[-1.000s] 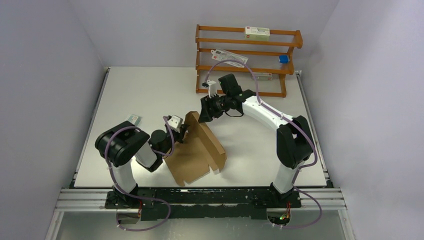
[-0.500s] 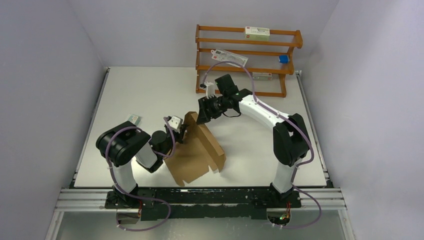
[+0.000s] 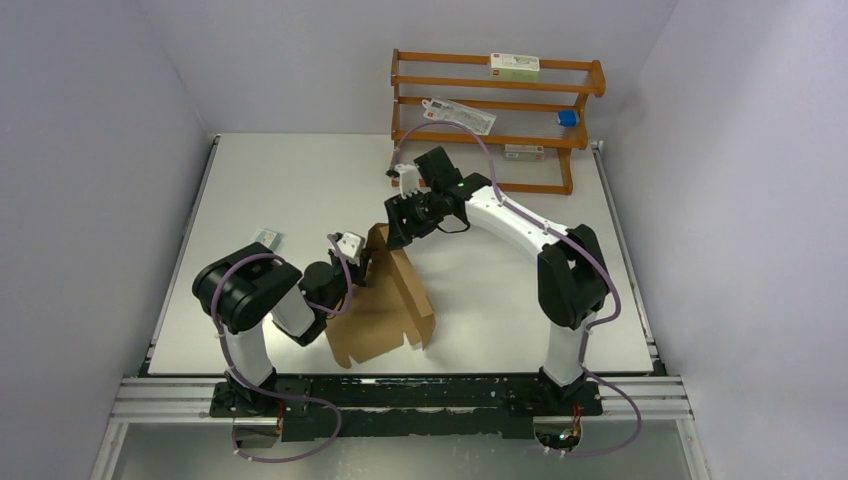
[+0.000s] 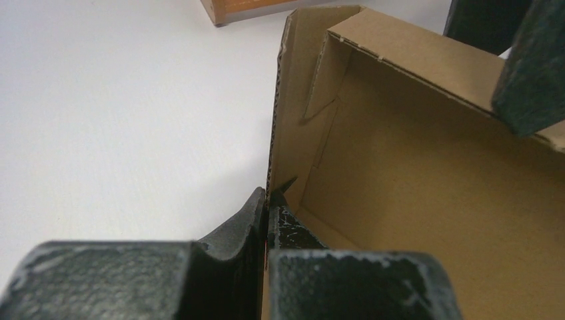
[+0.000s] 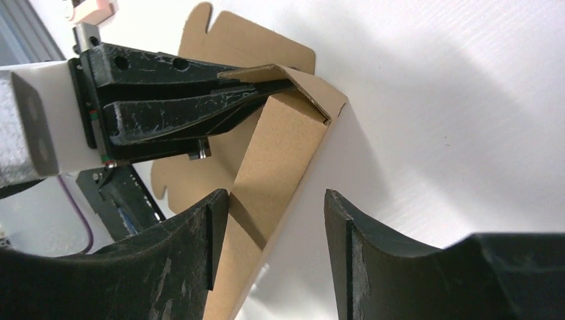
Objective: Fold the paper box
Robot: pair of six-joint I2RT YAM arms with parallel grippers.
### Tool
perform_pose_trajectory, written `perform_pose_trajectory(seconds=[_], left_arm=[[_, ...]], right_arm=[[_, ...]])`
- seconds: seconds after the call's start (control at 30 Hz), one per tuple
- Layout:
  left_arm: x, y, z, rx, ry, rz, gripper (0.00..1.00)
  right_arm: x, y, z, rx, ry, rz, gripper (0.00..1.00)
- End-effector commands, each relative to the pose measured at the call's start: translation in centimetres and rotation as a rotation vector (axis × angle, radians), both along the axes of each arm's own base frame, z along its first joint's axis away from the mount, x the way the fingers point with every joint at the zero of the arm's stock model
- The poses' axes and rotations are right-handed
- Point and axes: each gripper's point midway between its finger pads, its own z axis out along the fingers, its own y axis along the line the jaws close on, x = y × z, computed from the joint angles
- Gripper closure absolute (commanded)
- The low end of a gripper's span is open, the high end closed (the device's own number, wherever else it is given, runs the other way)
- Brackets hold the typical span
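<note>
Left gripper (image 4: 268, 200) pinched shut on an upright wall edge of the paper box (image 4: 413, 173); right gripper (image 5: 276, 213), jaws apart, at the adjoining wall's top edge. Box half-raised on the table (image 3: 300, 190) between the arms. Likely hazard: an off-crease push buckles the wall or pulls it from the pinch.

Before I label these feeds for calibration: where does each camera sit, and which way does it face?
Top external: high behind the bases, looking down at the table; left arm and right arm show.
Left wrist: looks along the left pincer, shut on the paper box.
Right wrist: looks down through the open right pincer at the paper box.
Shared: top and right wrist views both show the left pincer gripping.
</note>
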Motion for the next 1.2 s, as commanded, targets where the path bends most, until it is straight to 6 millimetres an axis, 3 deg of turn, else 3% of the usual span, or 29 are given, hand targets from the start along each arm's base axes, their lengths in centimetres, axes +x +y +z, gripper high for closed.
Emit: perform_pose_trajectory(seconds=[0.0,0.4,0.6,0.7,0.9,1.17], left_arm=[[0.0,-0.4,2.2,-0.055,-0.065,0.009,0.95],[0.0,-0.7,2.4,-0.062,-0.028,0.098,0.95],[-0.4,-0.2,2.4,-0.085,-0.033,0.136,0.95],[-0.2,0.3,1.7,-0.071,-0.020,0.166,0.95],[-0.1,0.6,1.4,-0.069,-0.021,0.188,0.95],[0.3,0.9,1.6,-0.043,-0.026,0.205,0.95]], right_arm=[[0.3,-0.7,-2.4,-0.160,-0.026,-0.022,0.42],[1.3,-1.6,-3.7,-0.375,-0.146,-0.057,0.55],[0.8,-1.0,-3.4,-0.360,-0.156,-0.043,0.58],[0.5,-1.1,-2.3,-0.343,-0.184,-0.005,0.51],[0.7,-1.8,1.6,-0.293,-0.312,-0.005,0.45],[1.8,-4.7,2.1,-0.393,-0.514,-0.031,0.46]])
